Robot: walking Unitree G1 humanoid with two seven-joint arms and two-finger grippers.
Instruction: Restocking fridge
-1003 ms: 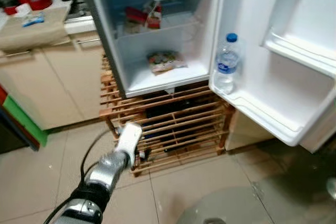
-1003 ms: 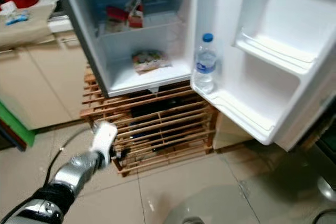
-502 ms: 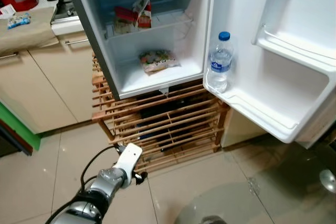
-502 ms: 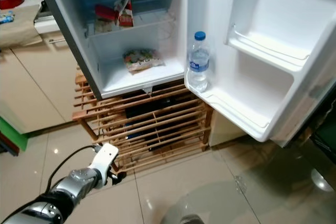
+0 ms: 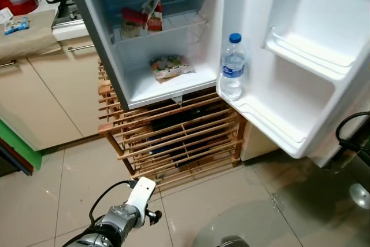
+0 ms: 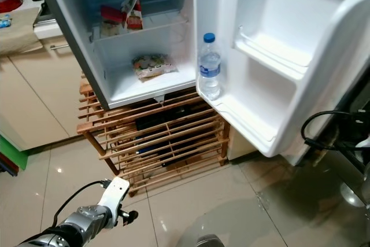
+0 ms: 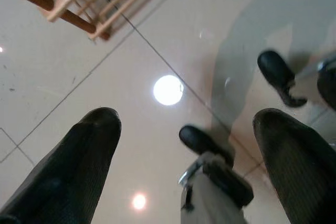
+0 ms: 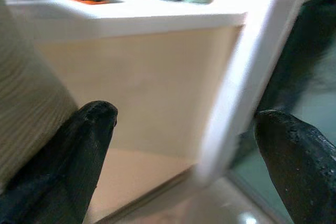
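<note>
The open fridge (image 5: 173,82) risks a knock from the walking robot, since its door juts out; below it the left pincer (image 7: 184,145) hangs released and empty, as does the right pincer (image 8: 178,145). A clear, blue-capped water bottle (image 5: 233,66) stands upright in the door's lower shelf

White fridge (image 5: 324,85); blue-capped clear bottle (image 5: 233,66); tan wooden rack (image 5: 173,137); beige tiles (image 5: 52,195); perhaps red packets (image 5: 141,18).
</note>
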